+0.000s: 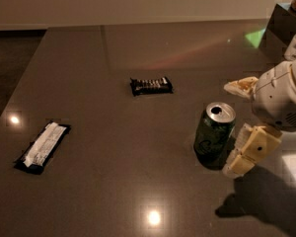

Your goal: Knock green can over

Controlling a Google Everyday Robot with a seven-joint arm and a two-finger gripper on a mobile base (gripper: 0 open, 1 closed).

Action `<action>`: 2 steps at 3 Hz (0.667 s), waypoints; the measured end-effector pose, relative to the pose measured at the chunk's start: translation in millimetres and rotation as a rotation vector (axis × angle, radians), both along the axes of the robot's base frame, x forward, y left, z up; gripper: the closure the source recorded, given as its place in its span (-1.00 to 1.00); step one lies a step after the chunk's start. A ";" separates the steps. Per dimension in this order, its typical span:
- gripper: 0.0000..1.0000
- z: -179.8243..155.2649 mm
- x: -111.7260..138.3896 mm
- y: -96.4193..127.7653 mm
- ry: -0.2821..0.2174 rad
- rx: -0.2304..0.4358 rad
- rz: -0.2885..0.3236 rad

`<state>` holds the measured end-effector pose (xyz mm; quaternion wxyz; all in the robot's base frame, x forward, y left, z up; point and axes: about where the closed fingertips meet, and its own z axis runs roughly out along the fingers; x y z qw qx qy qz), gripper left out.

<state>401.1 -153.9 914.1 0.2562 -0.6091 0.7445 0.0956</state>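
green can (214, 135) upright on dark table (113, 191), right of centre, silver top w/ tab opening facing up. gripper (244, 120) just right of can, fingers (250, 151) spread wide: one behind-right of can, other low by can's base, contact unclear. dark wrapper (151, 85) mid-table, well apart from can. pale-faced wrapper (43, 146) far left.

Dim, warm; glare spots on table (89, 73); tool (235, 128), right, casts shadow.
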 end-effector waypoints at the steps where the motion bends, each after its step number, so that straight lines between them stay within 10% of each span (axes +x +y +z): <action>1: -1.00 -7.7 1.4 4.5 0.008 0.042 -0.004; 2: -1.00 -12.0 4.2 6.3 0.007 0.080 -0.015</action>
